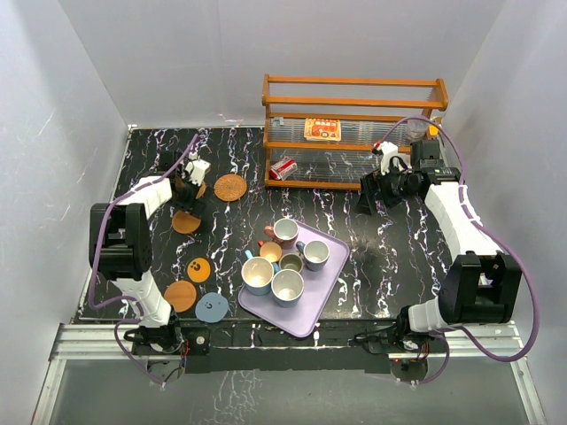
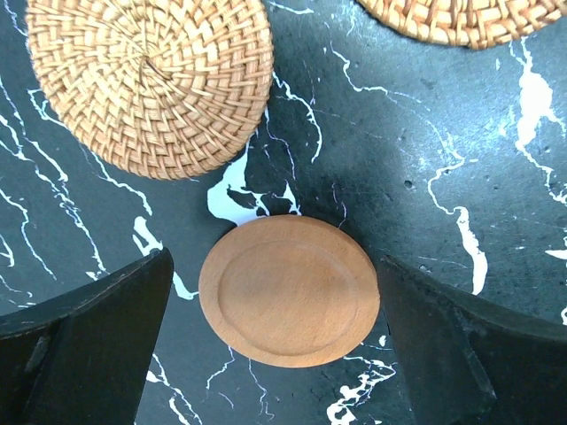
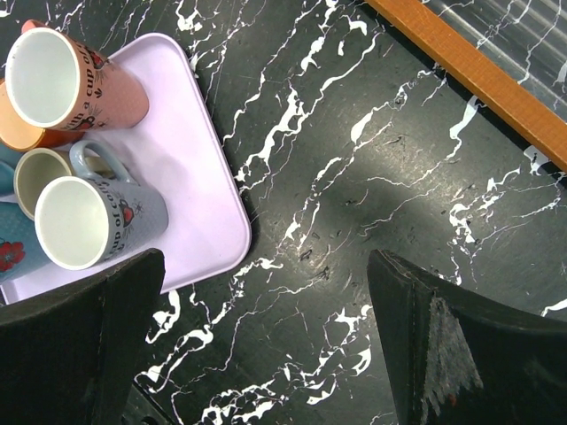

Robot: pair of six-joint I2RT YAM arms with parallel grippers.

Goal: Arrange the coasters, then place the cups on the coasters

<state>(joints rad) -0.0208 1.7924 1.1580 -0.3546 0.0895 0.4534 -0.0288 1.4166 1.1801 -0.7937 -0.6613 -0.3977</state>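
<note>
Left gripper is spread wide, with one black finger on either side of a plain orange coaster. There's a visible gap on one side, so it isn't gripping anything. That coaster lies flat on the black marble table, well off to the left of the lilac tray and level with its far end. Two rattan coasters sit farther back from the tray than that: one close beside the orange one, the other a bit nearer the tray's side.

The rest of the coasters are also left of the tray. The dotted orange coaster is near the middle of its left edge. A second orange coaster and the grey-blue coaster sit off its near-left corner.

All six cups stand upright on the tray, bunched together, with the pink cup at the far end. None is on a coaster.

Right gripper is wide open too, with nothing between its fingers. It hangs over bare table just off the tray's far-right side, in front of the wooden rack that stands behind the tray.
</note>
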